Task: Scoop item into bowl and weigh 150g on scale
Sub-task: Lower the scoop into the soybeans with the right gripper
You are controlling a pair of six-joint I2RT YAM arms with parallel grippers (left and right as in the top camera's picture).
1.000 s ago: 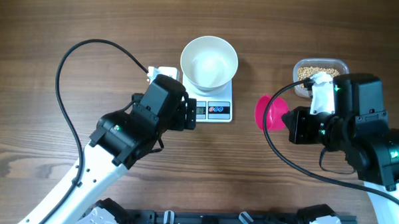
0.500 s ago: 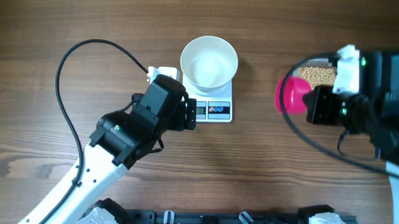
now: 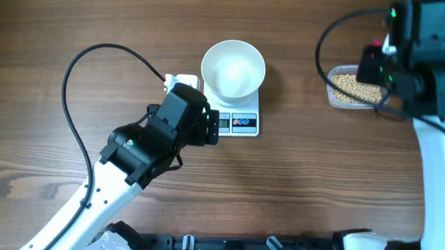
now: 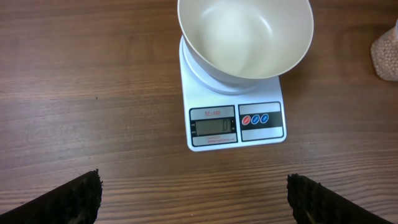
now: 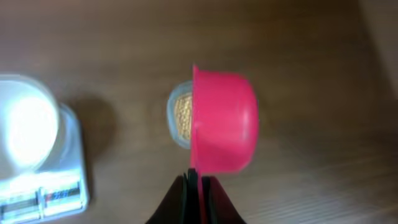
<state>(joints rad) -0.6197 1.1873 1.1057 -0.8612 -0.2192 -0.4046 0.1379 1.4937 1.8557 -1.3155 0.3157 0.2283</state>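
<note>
Bowl (image 3: 233,68), glossy white, sits on scale (image 3: 241,122) mid-bench (image 3: 55,30). Left end effector (image 4: 193,190) released, fingers spread wide, near scale's front edge, touching nothing. Right end effector (image 5: 199,183) clenched on handle of pink scoop (image 5: 224,121), held above clear tub (image 3: 333,97). Beans (image 3: 354,86) lie in tub, well right of scale.

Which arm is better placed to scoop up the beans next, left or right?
Right. The right gripper is shut on the pink scoop, held over the beans in the clear tub. The left gripper is open and empty, facing the scale with the empty bowl.
</note>
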